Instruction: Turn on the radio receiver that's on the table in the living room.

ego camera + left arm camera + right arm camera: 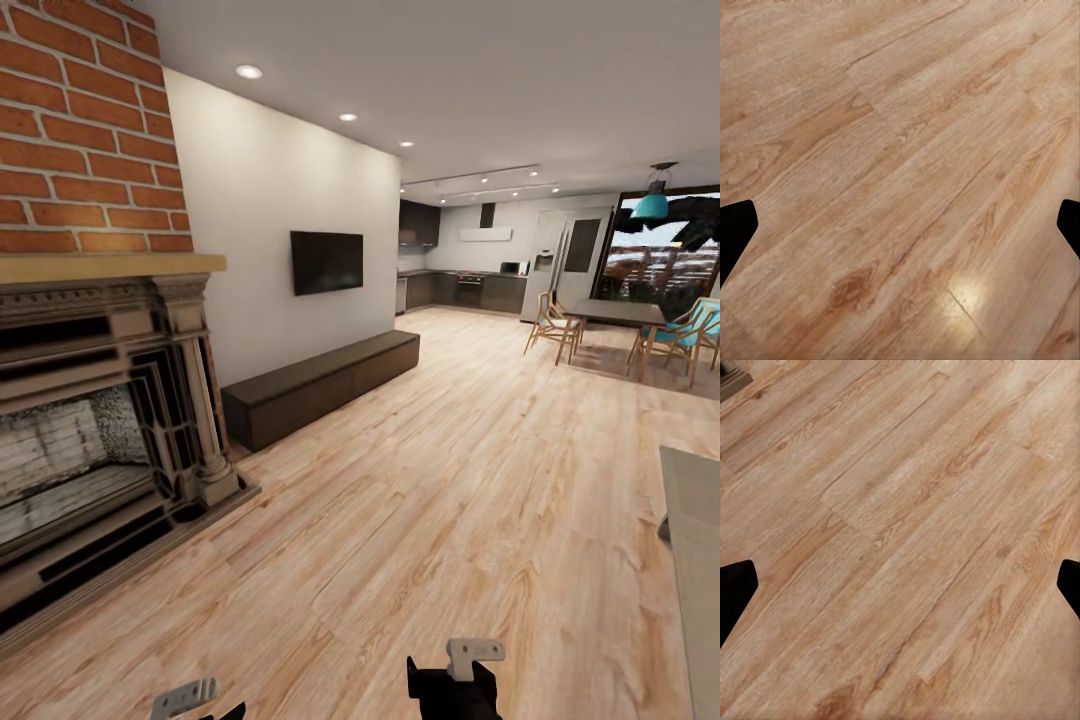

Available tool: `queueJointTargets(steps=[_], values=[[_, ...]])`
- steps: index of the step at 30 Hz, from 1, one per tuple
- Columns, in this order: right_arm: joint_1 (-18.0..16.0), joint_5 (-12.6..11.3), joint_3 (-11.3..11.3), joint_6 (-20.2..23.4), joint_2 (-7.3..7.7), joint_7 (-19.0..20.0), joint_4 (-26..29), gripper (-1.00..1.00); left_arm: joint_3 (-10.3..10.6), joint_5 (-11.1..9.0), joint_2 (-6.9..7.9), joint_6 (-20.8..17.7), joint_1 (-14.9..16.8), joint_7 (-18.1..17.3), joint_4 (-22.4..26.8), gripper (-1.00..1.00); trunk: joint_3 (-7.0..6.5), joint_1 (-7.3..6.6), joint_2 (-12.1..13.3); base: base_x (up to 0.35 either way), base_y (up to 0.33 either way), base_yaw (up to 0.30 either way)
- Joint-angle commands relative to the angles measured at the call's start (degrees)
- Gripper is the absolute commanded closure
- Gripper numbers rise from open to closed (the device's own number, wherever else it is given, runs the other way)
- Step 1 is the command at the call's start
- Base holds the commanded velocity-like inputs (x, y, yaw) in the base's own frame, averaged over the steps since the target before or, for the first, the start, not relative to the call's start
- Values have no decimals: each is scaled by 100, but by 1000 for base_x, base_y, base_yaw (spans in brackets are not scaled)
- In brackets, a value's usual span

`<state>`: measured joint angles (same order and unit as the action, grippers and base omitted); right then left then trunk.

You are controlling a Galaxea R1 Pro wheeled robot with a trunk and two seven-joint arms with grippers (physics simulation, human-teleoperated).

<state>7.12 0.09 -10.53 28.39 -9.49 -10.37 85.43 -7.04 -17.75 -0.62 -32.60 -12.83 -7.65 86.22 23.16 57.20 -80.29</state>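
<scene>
You're in transit: both grippers hang spread and empty over the plank floor. The table edges in, well right of the fireplace; no radio seen on that corner. Risk: turning wide, clipping the slab's corner.

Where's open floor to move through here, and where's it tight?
Widest free patch: the wood floor between the dark low bench and the grey table edge at right. Bare floor also runs ahead toward the kitchen. Crowded: around the dining table with its chairs, and close to the fireplace.
</scene>
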Motion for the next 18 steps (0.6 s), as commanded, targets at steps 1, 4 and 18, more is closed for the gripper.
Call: queueJointTargets(steps=[1, 4, 18], values=[[0, 0, -1, 0, 3, 0, 0, -100, 0, 1, 0, 0, 0, 0, 0, -100, -19, -23, 41, 0, 0, 0], [0, 0, -2, 0, 2, 0, 0, -100, 1, 1, 0, 0, 0, 0, 0, -100, -72, -89, 162, 0, 0, 0], [0, 0, -2, 131, 0, 0, 0, -100, 1, 0, -8, 0, 0, 0, 0, -100, -324, -396, 723, 0, 0, 0]])
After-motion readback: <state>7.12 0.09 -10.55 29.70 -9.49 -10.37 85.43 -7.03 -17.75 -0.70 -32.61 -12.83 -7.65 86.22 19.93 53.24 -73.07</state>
